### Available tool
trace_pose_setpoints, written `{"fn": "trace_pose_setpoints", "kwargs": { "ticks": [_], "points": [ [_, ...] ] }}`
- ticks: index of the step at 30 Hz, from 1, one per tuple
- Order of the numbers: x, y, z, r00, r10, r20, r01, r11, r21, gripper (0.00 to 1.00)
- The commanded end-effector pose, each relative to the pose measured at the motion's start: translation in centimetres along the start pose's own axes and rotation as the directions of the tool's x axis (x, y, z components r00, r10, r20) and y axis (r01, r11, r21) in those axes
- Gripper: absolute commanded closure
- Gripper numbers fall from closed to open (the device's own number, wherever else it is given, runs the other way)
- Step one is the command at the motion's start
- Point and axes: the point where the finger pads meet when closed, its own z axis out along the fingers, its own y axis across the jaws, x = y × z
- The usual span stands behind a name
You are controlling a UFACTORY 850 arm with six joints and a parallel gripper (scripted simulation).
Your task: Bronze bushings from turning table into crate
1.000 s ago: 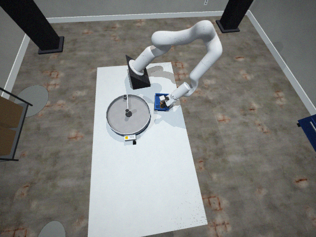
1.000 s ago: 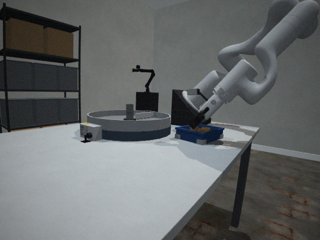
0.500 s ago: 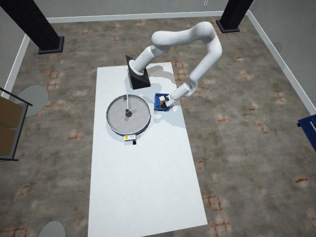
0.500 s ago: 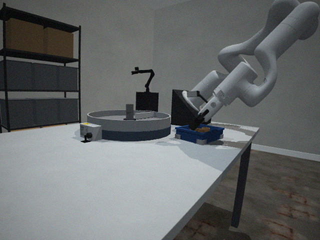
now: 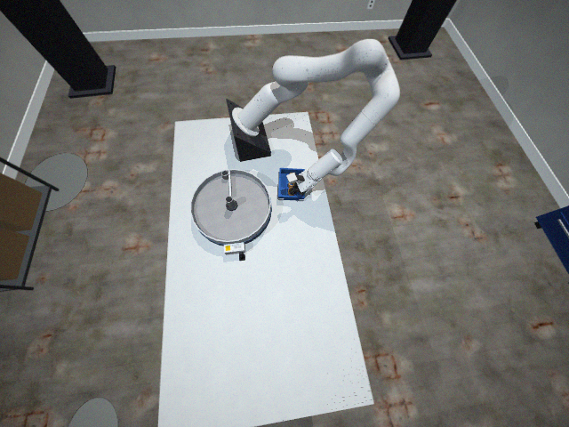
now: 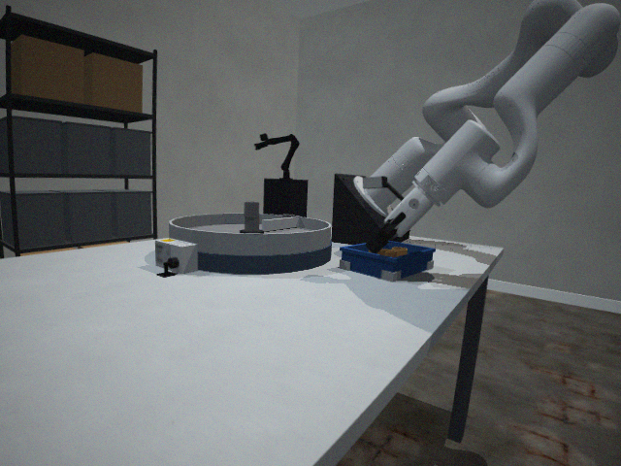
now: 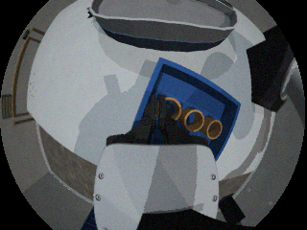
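The white tabletop (image 5: 257, 321) carries everything, with a black shelf rack (image 6: 153, 150) of boxes standing off its far side. The white arm (image 5: 381, 87) rises from a black wedge base (image 5: 248, 151), loops out past the tabletop's edge and bends back down toward the crate. The round turning table (image 5: 198, 225) sits near the middle of the tabletop, grey on top with a raised rim and a white bar running from hub to rim. A small white box (image 5: 233, 248) rests against its near side. One steel bushing (image 5: 225, 173) stands upright at the rim, at the bar's outer end; a dark hub (image 5: 231, 205) marks the centre.

The blue crate (image 6: 368, 264) lies just beside the turning table, apart from it. The tool (image 6: 379, 243) is dipped into the crate at a slant, its dark fingers drawn narrow around a bronze bushing (image 7: 172, 109). Two more bronze bushings (image 7: 203, 123) lie in a row on the crate floor beside it, in the wrist view.
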Motion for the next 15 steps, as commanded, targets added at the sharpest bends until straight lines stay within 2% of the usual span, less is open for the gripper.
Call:
{"fn": "trace_pose_setpoints", "kwargs": {
  "ticks": [1,15],
  "points": [
    [0.00,-0.06,-0.02,1.000,0.001,0.000,-0.001,1.000,0.001,1.00],
    [-0.29,-0.06,0.33,1.000,0.001,0.000,-0.001,1.000,0.001,1.00]
  ]
}}
